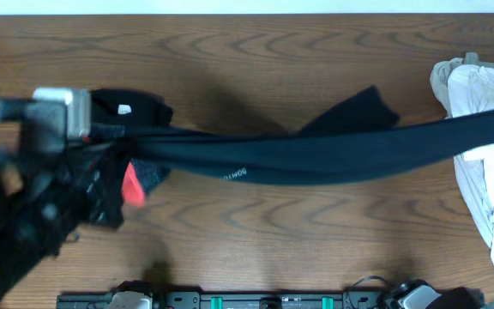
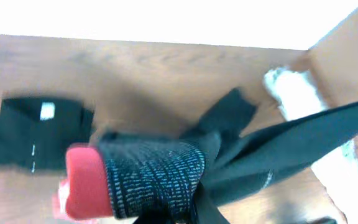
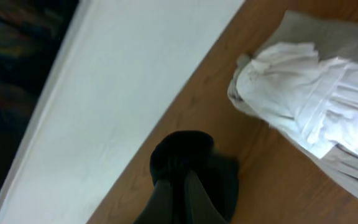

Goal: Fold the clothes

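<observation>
The long dark navy trousers [image 1: 316, 154] hang stretched across the table from left to right, above the wood. My left gripper [image 1: 120, 144] is shut on their waistband end, and the grey and orange-red band [image 2: 148, 180] hangs just below the jaws [image 2: 194, 214]. The far leg end runs off the right edge of the overhead view. My right gripper [image 3: 188, 202] shows only in the right wrist view, shut on a dark bunch of the trousers [image 3: 182, 155]. One loose trouser leg [image 1: 354, 112] lies on the table behind.
A black collared shirt [image 1: 135, 107] with a white label lies at the back left, also in the left wrist view [image 2: 42, 130]. White and beige garments [image 1: 478, 94] are piled at the right edge, also in the right wrist view [image 3: 303, 93]. The wooden table [image 1: 256, 232] lies below.
</observation>
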`<action>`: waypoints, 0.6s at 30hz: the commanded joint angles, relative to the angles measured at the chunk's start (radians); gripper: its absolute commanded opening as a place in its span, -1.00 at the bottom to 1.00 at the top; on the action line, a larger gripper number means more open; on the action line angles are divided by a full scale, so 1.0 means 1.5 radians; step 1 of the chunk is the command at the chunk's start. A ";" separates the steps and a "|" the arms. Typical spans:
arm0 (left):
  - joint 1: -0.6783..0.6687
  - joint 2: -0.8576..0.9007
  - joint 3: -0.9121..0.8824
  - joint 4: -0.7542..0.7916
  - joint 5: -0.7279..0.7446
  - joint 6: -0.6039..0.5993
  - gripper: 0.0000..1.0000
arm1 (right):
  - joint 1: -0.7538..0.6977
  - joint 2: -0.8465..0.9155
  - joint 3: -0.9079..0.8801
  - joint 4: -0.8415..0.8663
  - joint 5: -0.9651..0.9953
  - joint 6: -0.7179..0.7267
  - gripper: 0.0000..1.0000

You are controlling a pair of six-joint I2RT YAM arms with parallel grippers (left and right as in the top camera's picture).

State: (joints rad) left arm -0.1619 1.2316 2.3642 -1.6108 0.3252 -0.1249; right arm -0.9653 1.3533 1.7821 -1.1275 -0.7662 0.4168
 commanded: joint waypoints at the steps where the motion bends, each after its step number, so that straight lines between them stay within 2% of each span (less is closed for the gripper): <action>1: -0.019 -0.012 0.081 -0.052 0.002 0.010 -0.89 | -0.014 -0.024 0.066 -0.028 -0.006 -0.022 -0.97; 5: -0.019 -0.012 0.116 -0.052 -0.017 0.011 -0.88 | -0.014 -0.027 0.159 -0.079 -0.029 -0.037 -0.97; 9: -0.019 -0.011 0.119 -0.045 -0.134 0.002 -0.88 | -0.014 -0.027 0.213 -0.094 -0.035 -0.037 -0.97; 13: -0.019 -0.010 0.125 -0.028 -0.287 -0.019 -0.88 | -0.014 -0.016 0.220 -0.057 -0.035 -0.027 -0.97; 18: -0.019 -0.009 0.134 0.013 -0.322 -0.020 -0.88 | -0.015 0.058 0.220 -0.052 -0.034 -0.007 -0.97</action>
State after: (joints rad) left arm -0.1871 1.2198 2.5420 -1.6051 -0.0483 -0.1387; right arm -0.9775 1.3556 2.1124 -1.1927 -0.8185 0.3908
